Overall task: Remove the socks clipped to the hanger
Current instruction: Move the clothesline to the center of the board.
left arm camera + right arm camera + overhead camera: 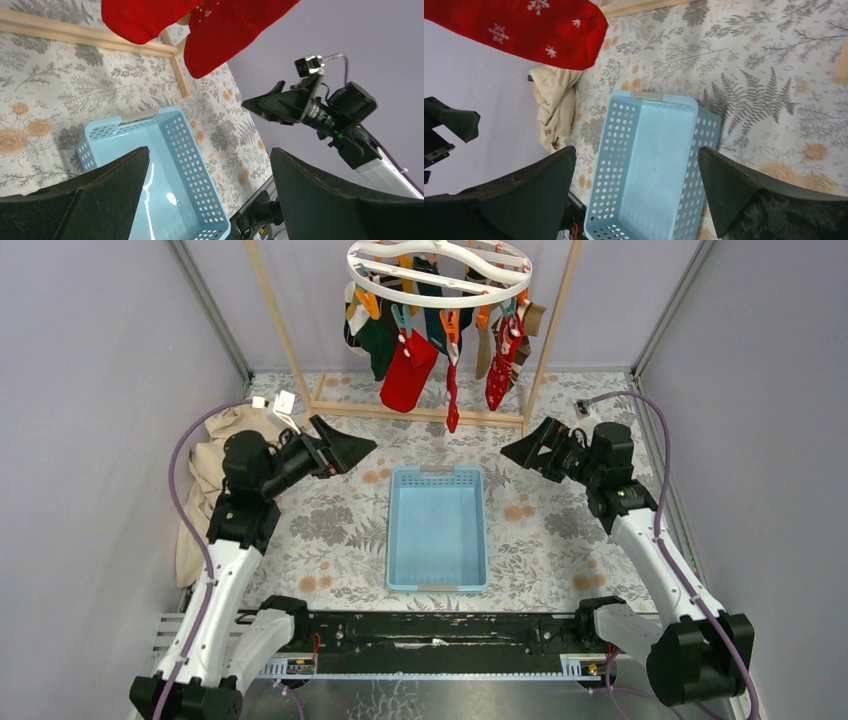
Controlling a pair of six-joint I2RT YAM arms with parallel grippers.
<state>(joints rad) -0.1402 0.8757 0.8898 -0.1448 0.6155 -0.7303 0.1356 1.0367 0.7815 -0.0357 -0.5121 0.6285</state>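
Socks (408, 370) hang in a tight bunch from the hanger (438, 270), a white ring suspended inside the wooden rack frame (420, 412) at the far side of the bench (330, 530). The whole cluster looks light and free to swing, so I judge that any tug on one piece will tilt the ring and set the rest moving. A short, steady downward pull seems safer than a sideways one.

Each sock is soft, limp fabric with no stiffness of its own and little weight. It should crush easily between the fingers and is not likely to slip or be damaged. The red ones at the front hang lowest and are the easiest to reach. A good hold would be across the body of the sock, a little below the cuff. The orange and teal clips (451, 325) pinch the tops, and they are small and springy.

Both arms sit low, either side of the far end of the blue basket (392, 540). The left end effector (350, 448) and the right end effector (525, 440) each have their fingers spread wide with nothing between them. The socks are above and beyond both, well apart from either. In each wrist view, red fabric hangs at the top of the frame, clear of the fingers.
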